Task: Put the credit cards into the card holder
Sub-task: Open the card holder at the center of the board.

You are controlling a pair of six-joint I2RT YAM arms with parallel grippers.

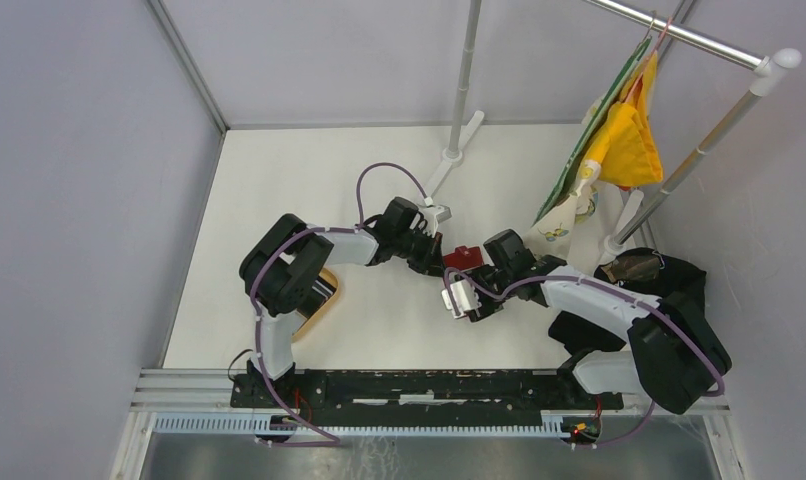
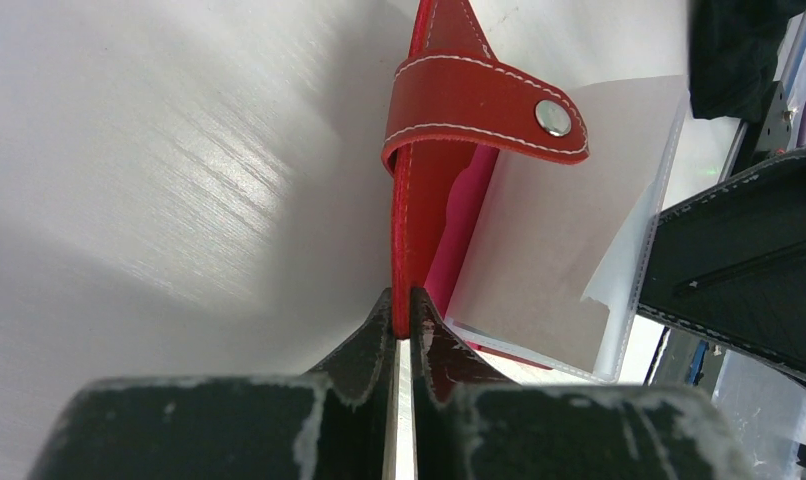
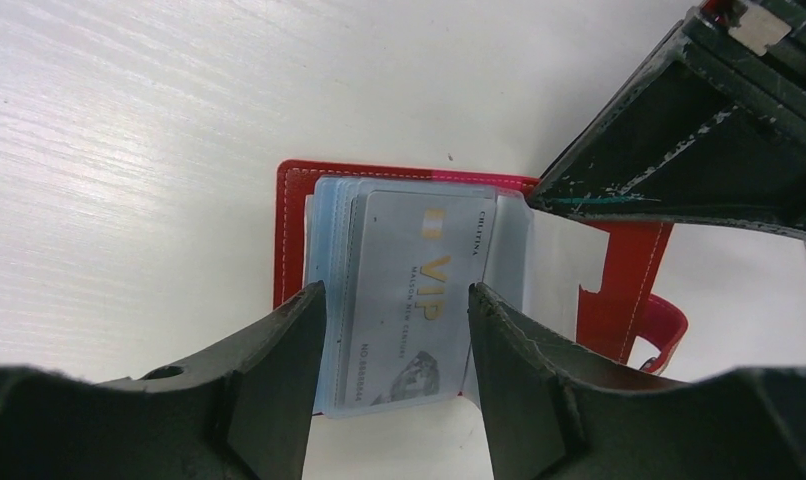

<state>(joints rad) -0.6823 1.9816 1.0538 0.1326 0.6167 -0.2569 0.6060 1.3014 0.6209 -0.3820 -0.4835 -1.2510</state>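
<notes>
Top external view: over a white desk (image 1: pixel 379 180), two black-and-white arms meet just 3 o'clock of centre, above an open red leather-like card holder (image 1: pixel 465 257). Left fingers (image 2: pixel 364 350) are clamped on its stitched red cover edge. Right fingers (image 3: pixel 279 370) stand apart, straddling a pale grey-white VIP credit card (image 3: pixel 409 290) lying at the holder's clear pockets; whether it is tucked inside is unclear.

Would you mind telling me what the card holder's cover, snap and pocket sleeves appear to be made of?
Card holder cover: smooth red leather or imitation, judging by white edge stitching. Snap: shiny silvery metal, apparently. Pocket sleeves: thin frosted translucent plastic, probably.
</notes>
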